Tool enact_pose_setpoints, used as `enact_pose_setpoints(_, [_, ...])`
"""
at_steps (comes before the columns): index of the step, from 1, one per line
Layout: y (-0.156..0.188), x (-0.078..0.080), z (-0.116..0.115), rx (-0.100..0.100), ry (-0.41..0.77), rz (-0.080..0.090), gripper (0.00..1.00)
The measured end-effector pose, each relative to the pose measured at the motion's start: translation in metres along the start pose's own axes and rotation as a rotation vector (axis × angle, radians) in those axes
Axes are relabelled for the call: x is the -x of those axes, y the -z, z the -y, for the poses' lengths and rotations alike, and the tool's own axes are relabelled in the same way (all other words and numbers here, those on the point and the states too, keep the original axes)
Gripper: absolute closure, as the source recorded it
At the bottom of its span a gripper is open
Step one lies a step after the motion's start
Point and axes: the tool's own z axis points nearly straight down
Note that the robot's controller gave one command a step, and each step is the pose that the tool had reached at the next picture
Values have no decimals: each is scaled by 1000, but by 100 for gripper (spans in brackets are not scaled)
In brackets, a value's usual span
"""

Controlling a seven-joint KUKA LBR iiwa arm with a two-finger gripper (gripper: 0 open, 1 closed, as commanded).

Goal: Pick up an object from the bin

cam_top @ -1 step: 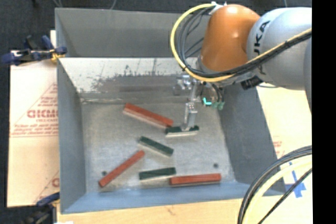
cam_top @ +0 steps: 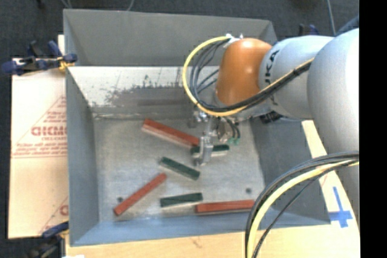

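My gripper (cam_top: pixel 202 154) hangs low over the middle of the bin, under the orange wrist cover. Just left of its fingertips a red-brown bar (cam_top: pixel 169 132) lies slanted on the floor, its right end reaching the fingers. A dark green bar (cam_top: pixel 179 167) lies right below and left of the tips. A small green piece (cam_top: pixel 221 147) shows just right of the fingers. Whether anything sits between the fingers I cannot make out.
Toward the front of the bin lie a red-brown bar (cam_top: pixel 139 194) at the left, a dark green bar (cam_top: pixel 181 199) in the middle, and another red-brown bar (cam_top: pixel 224 207) along the front wall. The arm with its cables covers the bin's right back part.
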Motion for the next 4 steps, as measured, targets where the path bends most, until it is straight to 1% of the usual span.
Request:
enact_pose_setpoints(1, [5,2,0,0,0,8,100])
enact_pose_setpoints(2, [6,25,-10,-4,632,9,100])
enact_pose_setpoints(3, [88,4,-29,-6,873,13,100])
enact_pose_setpoints(4, [33,-71,-50,1,1087,0,100])
